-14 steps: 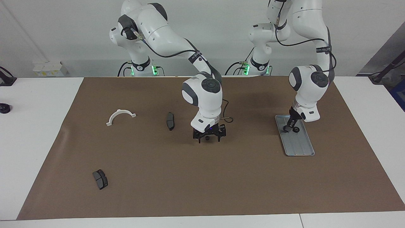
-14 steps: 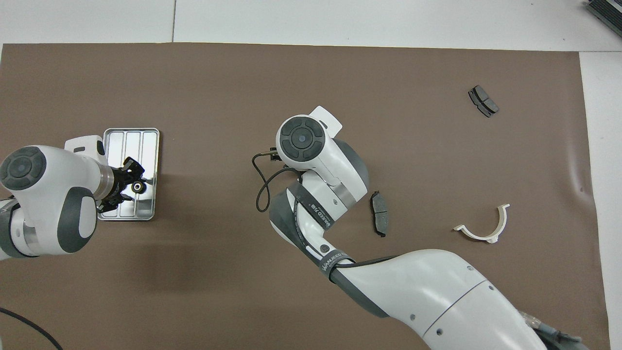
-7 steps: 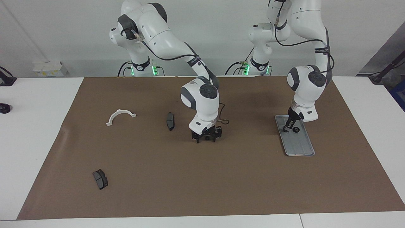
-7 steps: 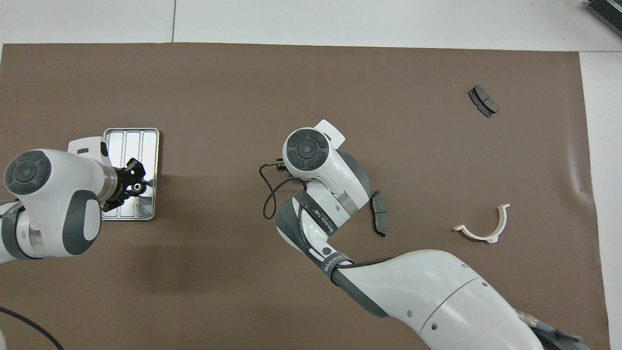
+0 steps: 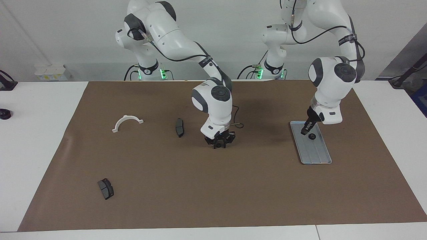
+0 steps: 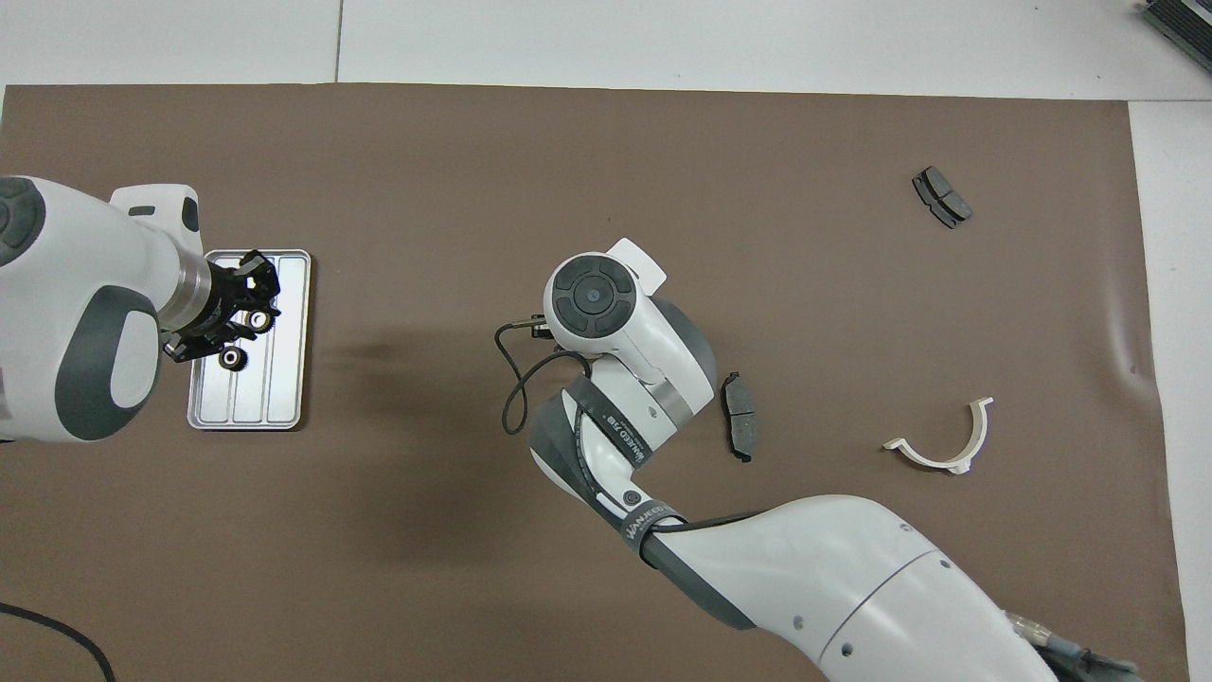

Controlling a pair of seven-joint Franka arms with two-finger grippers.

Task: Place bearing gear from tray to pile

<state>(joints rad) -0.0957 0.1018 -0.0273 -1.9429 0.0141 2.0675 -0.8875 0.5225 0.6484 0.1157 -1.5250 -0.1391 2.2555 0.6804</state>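
1. Facing view shows one small black gear lying flat on the tray, in the part of the tray nearer to the robots. In the overhead view it is the round piece with a pale centre hole.
2. I judge the gear as stiff, light and rather smooth. A good hold would be across its toothed rim, with the fingers coming straight down; on the ridged metal it may slide or roll if it is pushed from one side.
3. The left gripper hangs well above the tray, holding another gear. Its fingers are partly apart, closed on that gear.
4. The right gripper is low over the brown mat near the table's middle. A gear may be under it, but I cannot tell, nor how the fingers stand.
5. Toward the right arm's end of the table lie a brake pad, a white half-ring bracket and a second brake pad.
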